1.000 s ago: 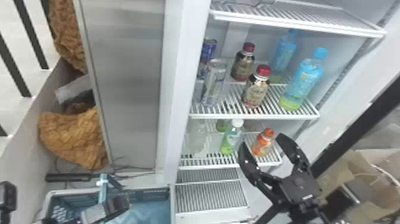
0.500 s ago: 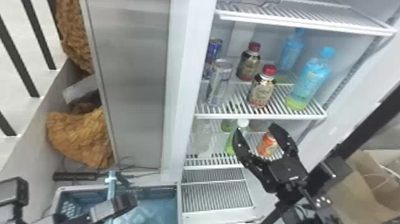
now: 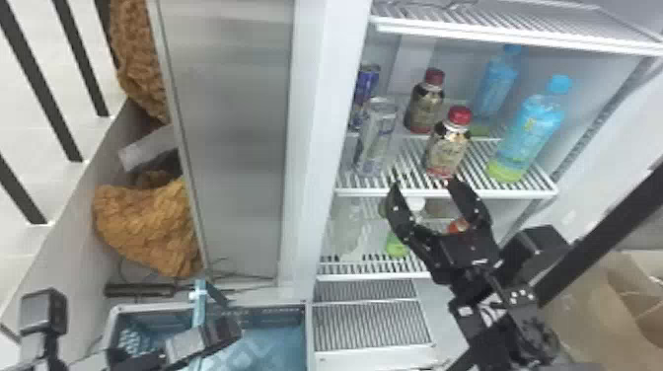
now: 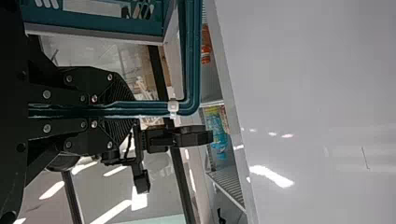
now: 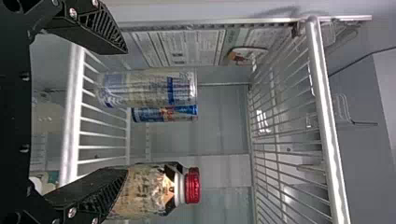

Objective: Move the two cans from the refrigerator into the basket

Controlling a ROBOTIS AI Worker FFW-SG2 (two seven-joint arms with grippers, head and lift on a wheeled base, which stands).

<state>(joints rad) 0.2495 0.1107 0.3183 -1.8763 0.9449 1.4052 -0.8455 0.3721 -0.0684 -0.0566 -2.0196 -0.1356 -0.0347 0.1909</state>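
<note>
Right gripper (image 3: 425, 183): fingers wide apart, nothing held; contact with the red-capped bottle (image 3: 446, 148) can't be told. Left gripper (image 3: 217, 333): clamped on basket handle (image 3: 199, 311). Silver can (image 3: 376, 138) upright near shelf's (image 3: 444, 192) front left corner, blue can (image 3: 366, 81) behind, upright.

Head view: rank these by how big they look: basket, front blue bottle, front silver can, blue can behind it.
1. Basket, though cut off below
2. Front blue bottle
3. Front silver can
4. Blue can, partly hidden
</note>
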